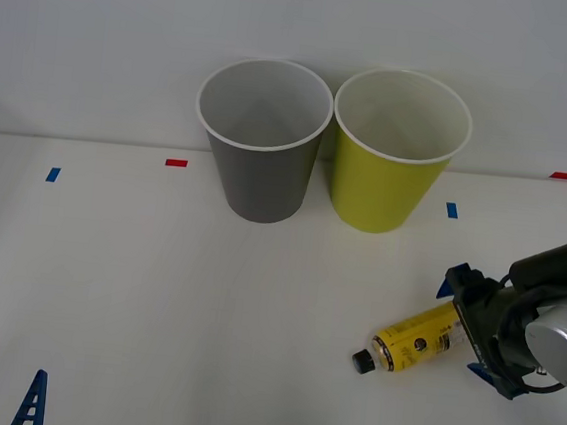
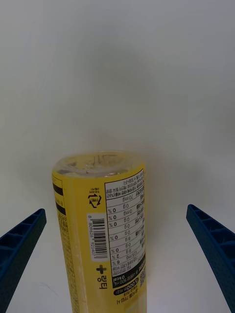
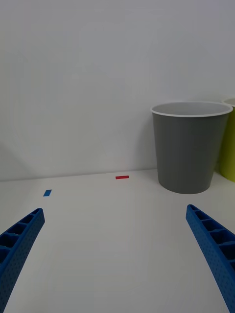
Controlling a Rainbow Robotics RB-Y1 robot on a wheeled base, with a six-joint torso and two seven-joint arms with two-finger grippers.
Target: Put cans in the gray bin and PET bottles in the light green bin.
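Overhead, the front view puts two tapered round plastic buckets side by side at the far edge of the white table (image 1: 153, 311), nearly touching. The gray bin (image 1: 262, 160), white-rimmed with a pale inside, stands left of the yellow-green light green bin (image 1: 393, 168), which has the same white rim and pale inside. What shows of both interiors is bare. Nearer than the light green bin and to its right, the small PET bottle (image 1: 414, 342) lies on its side on the table, yellow wrap with black print, its black screw cap pointing toward the robot's left. The right gripper (image 1: 466, 323) sits at the bottle's base end, blue fingers spread either side of it. A blue fingertip of the left gripper (image 1: 32, 399) pokes in far to the left of the gray bin, at the near edge. Small red and blue tape marks (image 1: 176, 163) dot the table.

From the right wrist view, the PET bottle (image 2: 103, 230) lies between the two blue ribbed fingers (image 2: 213, 244), well apart from both; the jaws are open. Its clear base faces away, and the wrap carries a barcode and a nutrition table.

From the left wrist view, the left gripper (image 3: 115, 254) has its jaws wide open over bare table, with the gray bin (image 3: 188, 146) beyond and a sliver of the light green bin (image 3: 228, 142) just beside it.
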